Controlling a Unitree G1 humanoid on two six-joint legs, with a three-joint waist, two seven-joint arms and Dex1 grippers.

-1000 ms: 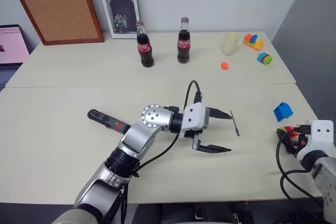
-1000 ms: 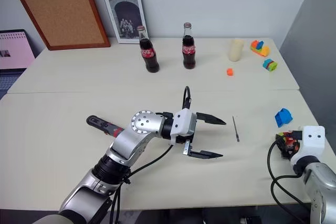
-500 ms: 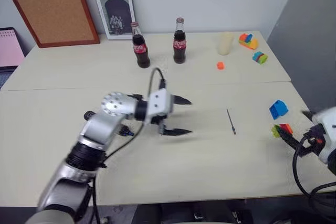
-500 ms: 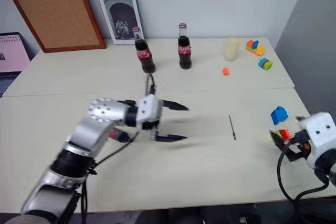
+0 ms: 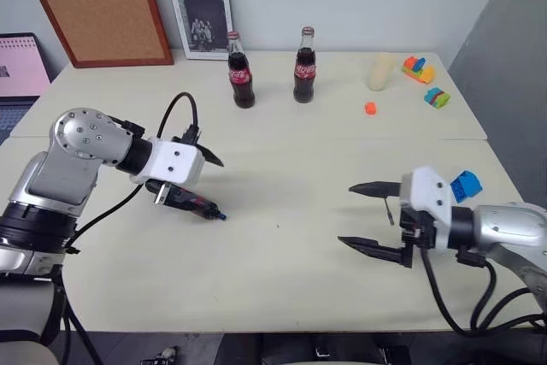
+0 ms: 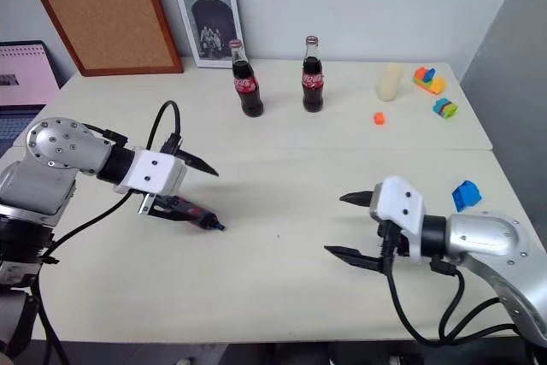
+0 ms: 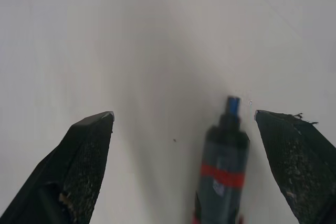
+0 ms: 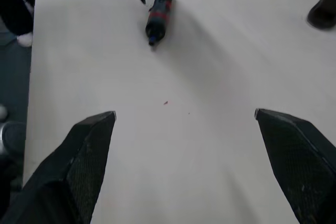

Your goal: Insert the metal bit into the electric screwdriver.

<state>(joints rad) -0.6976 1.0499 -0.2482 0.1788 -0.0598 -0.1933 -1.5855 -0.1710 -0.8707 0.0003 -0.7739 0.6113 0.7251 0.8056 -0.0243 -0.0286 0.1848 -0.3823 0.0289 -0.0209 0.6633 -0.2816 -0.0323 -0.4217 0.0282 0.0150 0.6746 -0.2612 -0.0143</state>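
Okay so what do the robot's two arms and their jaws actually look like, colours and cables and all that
Both arms are silver-grey metal with rounded joint housings and black collar sections. Each ends in a white boxy wrist block carrying two black, pointed, tapering fingers: the left gripper, the right gripper. A black cable loops loosely from each wrist block back along the arm. The left elbow housing has a ring of small dark screw holes.

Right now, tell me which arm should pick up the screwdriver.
Left. Its open tool hangs right over the electric screwdriver, fingers on either side. The right tool, also open, is across the table.
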